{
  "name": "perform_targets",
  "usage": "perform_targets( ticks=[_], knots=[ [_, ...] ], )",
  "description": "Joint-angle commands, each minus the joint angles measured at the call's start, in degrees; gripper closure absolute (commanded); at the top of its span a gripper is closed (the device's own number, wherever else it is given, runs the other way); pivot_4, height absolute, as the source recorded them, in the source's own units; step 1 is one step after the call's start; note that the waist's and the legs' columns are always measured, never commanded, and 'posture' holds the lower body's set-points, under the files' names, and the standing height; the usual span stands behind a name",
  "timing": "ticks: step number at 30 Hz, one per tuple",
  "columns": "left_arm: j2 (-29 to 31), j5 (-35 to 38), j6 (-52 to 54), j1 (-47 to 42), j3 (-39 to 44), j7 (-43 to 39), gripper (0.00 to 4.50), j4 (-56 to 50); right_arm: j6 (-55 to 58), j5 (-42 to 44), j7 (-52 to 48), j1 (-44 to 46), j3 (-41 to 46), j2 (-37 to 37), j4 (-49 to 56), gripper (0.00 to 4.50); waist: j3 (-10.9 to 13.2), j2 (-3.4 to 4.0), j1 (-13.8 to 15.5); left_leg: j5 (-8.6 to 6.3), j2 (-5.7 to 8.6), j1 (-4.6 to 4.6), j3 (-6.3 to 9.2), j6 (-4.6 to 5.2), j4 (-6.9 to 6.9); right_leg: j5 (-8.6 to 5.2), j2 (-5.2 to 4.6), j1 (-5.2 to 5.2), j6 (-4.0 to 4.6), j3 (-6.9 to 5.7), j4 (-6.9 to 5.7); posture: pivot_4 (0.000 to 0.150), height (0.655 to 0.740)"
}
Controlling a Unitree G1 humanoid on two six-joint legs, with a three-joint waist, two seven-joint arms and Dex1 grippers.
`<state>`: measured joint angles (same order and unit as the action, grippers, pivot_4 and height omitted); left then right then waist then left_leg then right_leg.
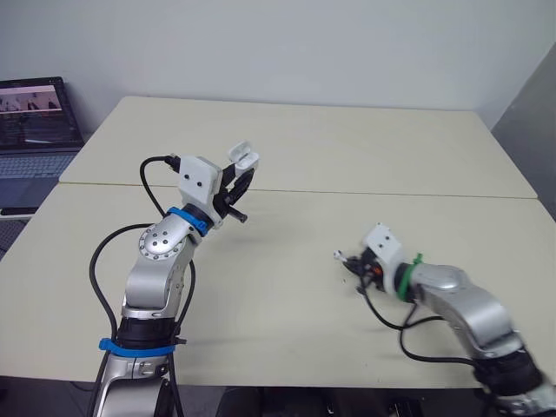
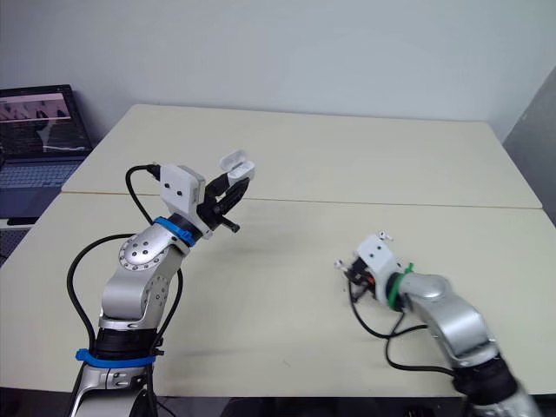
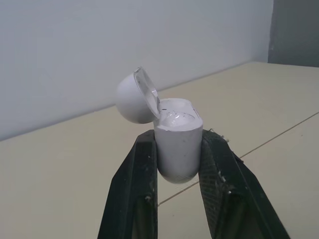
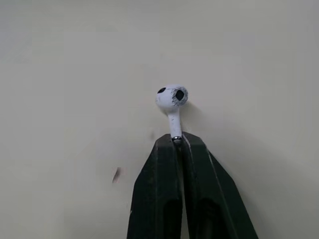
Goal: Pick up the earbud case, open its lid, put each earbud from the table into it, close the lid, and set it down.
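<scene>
Looking across the pale desk (image 1: pixel 373 143) below a white wall (image 1: pixel 304 43), laptop (image 1: pixel 33 122) beyond its left edge, I see my left gripper (image 1: pixel 241 178) clamping the open-lidded earbud case (image 3: pixel 177 149) above the seam (image 1: pixel 391 193). Toward the front right edge, my right gripper (image 4: pixel 178 138) is closed on an earbud (image 4: pixel 172 98) stem.

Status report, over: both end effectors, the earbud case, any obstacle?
Left end effector shut on earbud case, raised, lid open. Right end effector shut on earbud stem, low at table. Laptop far left, not in path.
</scene>
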<state>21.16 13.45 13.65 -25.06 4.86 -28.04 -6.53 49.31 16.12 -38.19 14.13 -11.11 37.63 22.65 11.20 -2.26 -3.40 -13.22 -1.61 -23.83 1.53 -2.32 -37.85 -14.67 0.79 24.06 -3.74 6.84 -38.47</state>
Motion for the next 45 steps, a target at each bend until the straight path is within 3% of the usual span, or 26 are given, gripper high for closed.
perform_targets(
  ticks=[1, 6, 19, 24, 28, 37, 45],
  knots=[
    [-0.06, 0.5, -1.69, -0.53, 0.41, 0.06, 3.77, -1.86, -1.06, 1.22, -5.96, -1.78, 0.59, 4.9, -1.03, 4.23, 0.0, 0.0, 0.16, 0.0, -0.02, 0.01, 0.01, 0.0, 0.01, 0.0, 0.02, 0.0, 0.0, 0.0, 0.0, 0.15, 0.74],
    [-0.52, 0.57, -1.6, -0.18, 0.03, 0.11, 3.77, -2.23, -5.6, -0.13, -9.17, -2.54, 0.43, 8.16, -5.47, 2.78, -0.01, -0.02, 0.19, 0.0, -0.01, 0.05, -0.01, 0.0, -0.05, 0.02, 0.02, -0.05, -0.05, 0.01, -0.02, 0.15, 0.74],
    [0.09, 0.69, -1.17, 0.89, 0.53, 0.09, 3.77, -3.11, -6.06, -1.72, -6.64, -0.41, 0.61, 7.35, -2.37, 2.78, -0.01, -0.02, 0.23, 0.01, -0.01, 0.07, -0.06, 0.0, -0.14, 0.09, 0.02, -0.07, -0.16, 0.09, -0.03, 0.15, 0.74],
    [0.58, 0.61, -1.32, 0.91, 0.71, -0.17, 3.77, -2.9, -7.53, -2.14, -9.94, 2.19, 0.58, 10.2, -1.74, 2.78, -0.01, -0.02, 0.22, 0.01, 0.0, 0.06, -0.09, 0.0, -0.14, 0.1, 0.01, -0.04, -0.16, 0.11, -0.04, 0.15, 0.74],
    [1.16, 0.01, -1.92, 0.58, 0.38, -0.58, 3.77, -2.39, -11.12, -1.25, -18.91, 6.79, -1.0, 15.03, -1.71, 2.78, 0.0, -0.01, 0.15, 0.01, -0.01, 0.04, -0.12, 0.0, -0.09, 0.09, 0.02, 0.02, -0.15, 0.11, -0.03, 0.15, 0.74],
    [0.72, 0.32, -1.56, 0.04, -0.52, -0.58, 3.77, -2.63, -17.92, -5.61, -27.86, 19.78, -10.19, 9.75, -14.32, 2.78, 0.01, -0.01, 0.15, 0.01, -0.02, 0.02, -0.1, 0.0, -0.1, 0.09, 0.01, 0.01, -0.14, 0.09, -0.02, 0.15, 0.74],
    [0.94, 0.37, -0.74, 2.01, 0.57, 0.78, 3.77, -4.8, -23.29, -9.68, -31.15, 22.64, -12.33, 7.42, -22.27, 2.78, 0.01, -0.01, 0.18, 0.0, -0.03, 0.0, -0.07, 0.0, -0.05, 0.26, 0.0, 0.02, 0.15, 0.06, -0.01, 0.15, 0.74]
  ],
)
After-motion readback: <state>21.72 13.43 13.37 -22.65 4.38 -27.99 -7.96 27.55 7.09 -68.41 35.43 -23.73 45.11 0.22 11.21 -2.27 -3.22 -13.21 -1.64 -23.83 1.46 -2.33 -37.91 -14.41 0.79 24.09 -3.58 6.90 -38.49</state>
